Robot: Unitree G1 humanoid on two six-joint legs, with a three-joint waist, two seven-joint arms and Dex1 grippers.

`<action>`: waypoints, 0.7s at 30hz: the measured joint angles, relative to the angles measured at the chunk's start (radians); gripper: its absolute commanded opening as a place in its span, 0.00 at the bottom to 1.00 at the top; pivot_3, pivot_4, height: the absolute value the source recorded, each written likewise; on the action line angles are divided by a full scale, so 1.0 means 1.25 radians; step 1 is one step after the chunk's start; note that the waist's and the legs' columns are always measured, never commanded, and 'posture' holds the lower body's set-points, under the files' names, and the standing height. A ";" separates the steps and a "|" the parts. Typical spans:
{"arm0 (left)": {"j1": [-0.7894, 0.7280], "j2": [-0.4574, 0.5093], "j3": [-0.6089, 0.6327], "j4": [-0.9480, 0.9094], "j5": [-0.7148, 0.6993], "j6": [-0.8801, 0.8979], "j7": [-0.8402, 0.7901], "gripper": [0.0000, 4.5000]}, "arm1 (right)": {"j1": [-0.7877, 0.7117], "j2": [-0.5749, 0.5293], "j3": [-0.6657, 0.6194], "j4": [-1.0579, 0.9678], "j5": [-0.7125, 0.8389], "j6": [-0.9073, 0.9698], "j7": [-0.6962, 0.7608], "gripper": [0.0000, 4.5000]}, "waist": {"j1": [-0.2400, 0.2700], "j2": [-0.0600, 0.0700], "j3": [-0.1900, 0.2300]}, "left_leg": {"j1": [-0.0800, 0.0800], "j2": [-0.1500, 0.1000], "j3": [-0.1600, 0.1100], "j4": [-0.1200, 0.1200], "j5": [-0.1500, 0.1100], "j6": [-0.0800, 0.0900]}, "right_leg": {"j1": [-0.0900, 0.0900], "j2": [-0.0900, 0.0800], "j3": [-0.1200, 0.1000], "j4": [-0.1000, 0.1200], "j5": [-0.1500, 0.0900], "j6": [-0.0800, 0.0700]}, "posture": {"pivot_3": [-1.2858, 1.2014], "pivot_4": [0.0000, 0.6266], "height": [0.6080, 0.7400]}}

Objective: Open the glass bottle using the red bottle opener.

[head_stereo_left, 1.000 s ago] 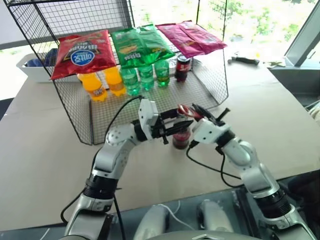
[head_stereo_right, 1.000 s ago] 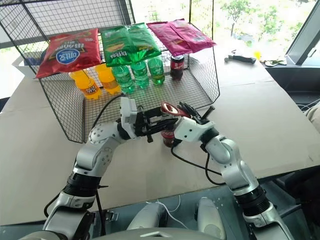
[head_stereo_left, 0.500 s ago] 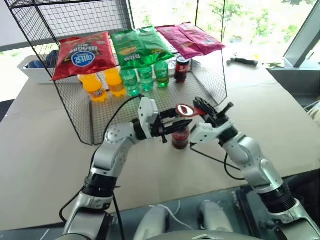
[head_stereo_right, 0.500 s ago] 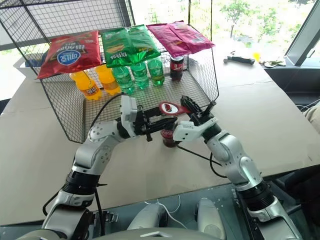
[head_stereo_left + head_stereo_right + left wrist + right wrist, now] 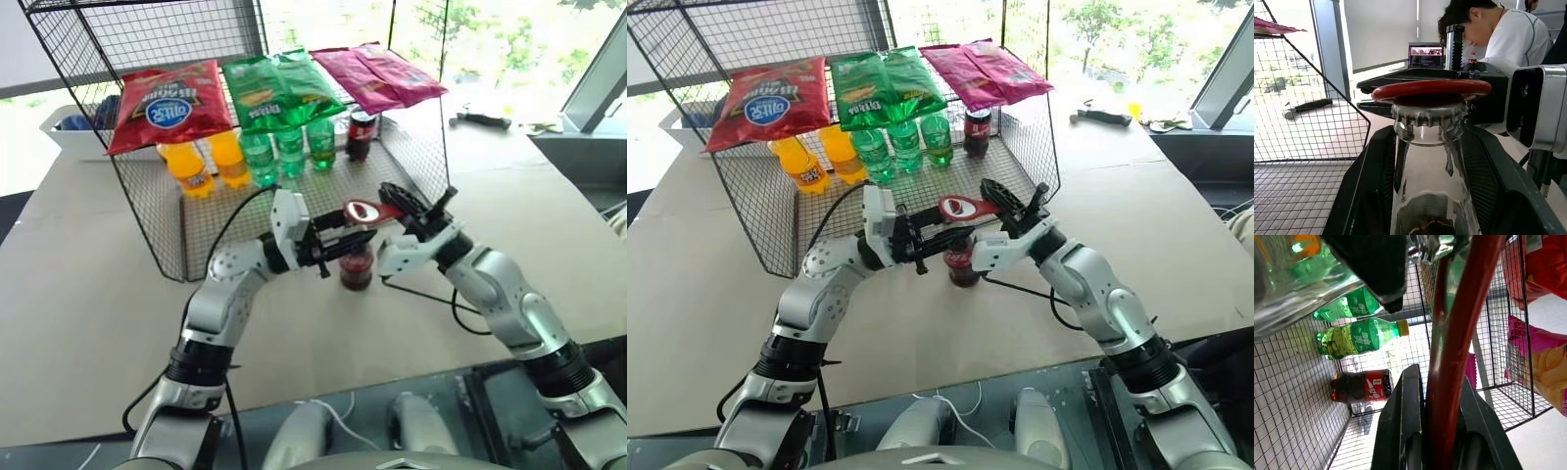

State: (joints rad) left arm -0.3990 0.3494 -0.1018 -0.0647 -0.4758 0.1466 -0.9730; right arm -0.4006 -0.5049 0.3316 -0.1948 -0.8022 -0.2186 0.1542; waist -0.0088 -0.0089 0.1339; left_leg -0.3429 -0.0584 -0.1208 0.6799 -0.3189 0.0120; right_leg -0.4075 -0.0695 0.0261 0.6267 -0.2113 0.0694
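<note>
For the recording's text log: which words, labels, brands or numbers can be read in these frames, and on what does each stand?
None reads with certainty.
Red chip bag: blue oval logo with white lettering, upside down, too small to read.
Green chip bags: lettering too blurred.
Glass bottle: red label with white script, not readable.
Black-capped cola bottle: red label with white script, too blurred.
Green plastic bottles: label print unreadable.
Laptop screen: content too small.

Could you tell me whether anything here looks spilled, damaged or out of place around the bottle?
Nothing stands out. The glass bottle stands upright on the table, its crown cap on and intact, held at the neck by the left gripper. The red bottle opener in the right gripper sits over the cap. No spill shows.
</note>
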 measured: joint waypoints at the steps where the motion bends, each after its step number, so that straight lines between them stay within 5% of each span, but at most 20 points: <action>1: 0.000 -0.003 -0.002 0.000 0.000 -0.001 0.000 0.34 | -0.001 -0.007 -0.003 -0.001 0.001 -0.005 0.002 0.00 | 0.001 0.000 0.000 | 0.000 0.000 0.000 0.000 0.000 0.000 | 0.000 0.000 0.000 0.000 0.000 0.000 | 0.52 0.24 1.00; 21: -0.006 -0.022 -0.022 0.005 0.001 -0.002 0.005 0.34 | -0.056 -0.148 -0.021 0.031 -0.004 -0.134 -0.017 0.00 | 0.019 0.001 0.003 | -0.002 -0.001 -0.001 0.000 0.000 0.000 | 0.000 -0.001 -0.001 -0.001 0.000 0.000 | 0.52 0.24 1.00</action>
State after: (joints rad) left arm -0.4064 0.3221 -0.1288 -0.0587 -0.4745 0.1435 -0.9671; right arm -0.4711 -0.6905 0.3057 -0.1565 -0.8074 -0.3857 0.1336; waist 0.0154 -0.0078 0.1371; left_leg -0.3450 -0.0602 -0.1219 0.6796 -0.3189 0.0122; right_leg -0.4079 -0.0708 0.0252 0.6252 -0.2115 0.0693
